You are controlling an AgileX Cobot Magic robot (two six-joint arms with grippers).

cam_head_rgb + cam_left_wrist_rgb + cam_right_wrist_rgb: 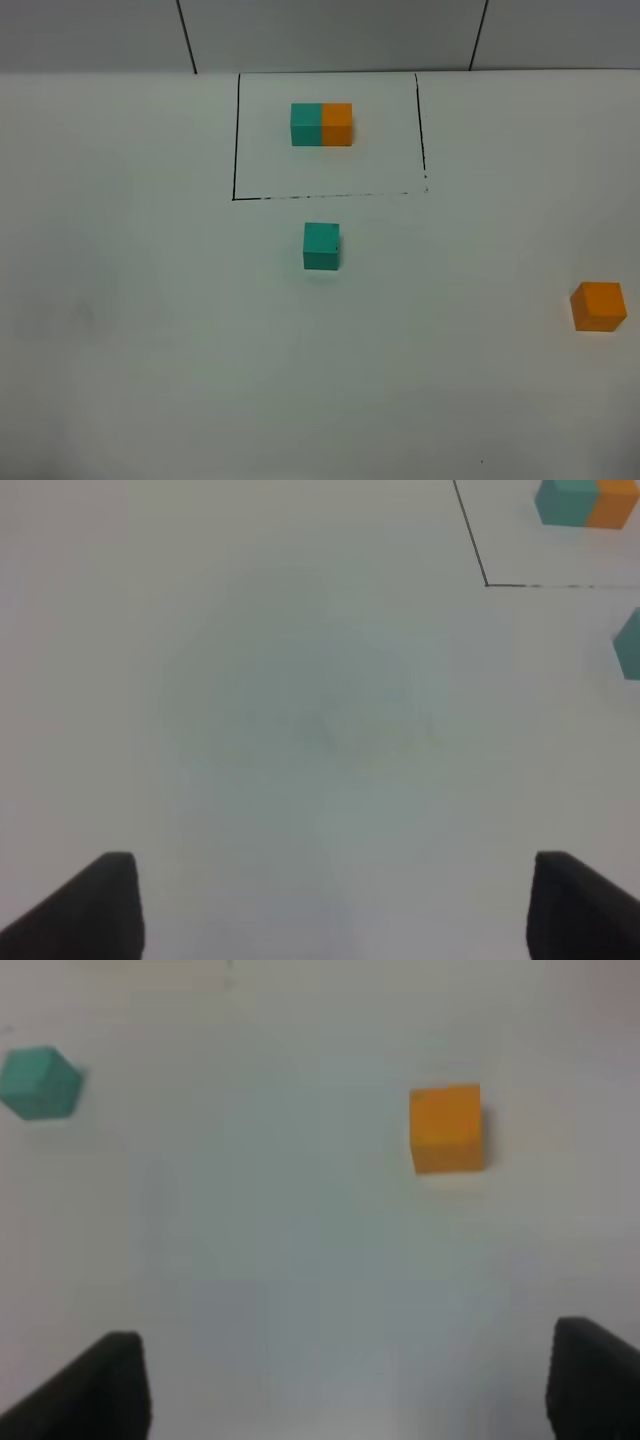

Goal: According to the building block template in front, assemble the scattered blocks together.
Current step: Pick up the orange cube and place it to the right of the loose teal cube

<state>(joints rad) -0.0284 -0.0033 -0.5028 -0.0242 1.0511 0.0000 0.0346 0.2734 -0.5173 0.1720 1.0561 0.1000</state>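
The building block template (321,124) is a teal cube joined to an orange cube inside a thin black outline at the back centre; it also shows in the left wrist view (587,502). The loose teal cube (321,246) sits just in front of the outline, also in the left wrist view (629,645) and the right wrist view (40,1082). The loose orange cube (598,306) sits far right, also in the right wrist view (446,1127). My left gripper (335,910) and right gripper (350,1390) are open and empty, out of the exterior high view.
The white table (150,330) carries the drawn black outline (235,150). A grey back wall with dark seams (186,35) runs behind it.
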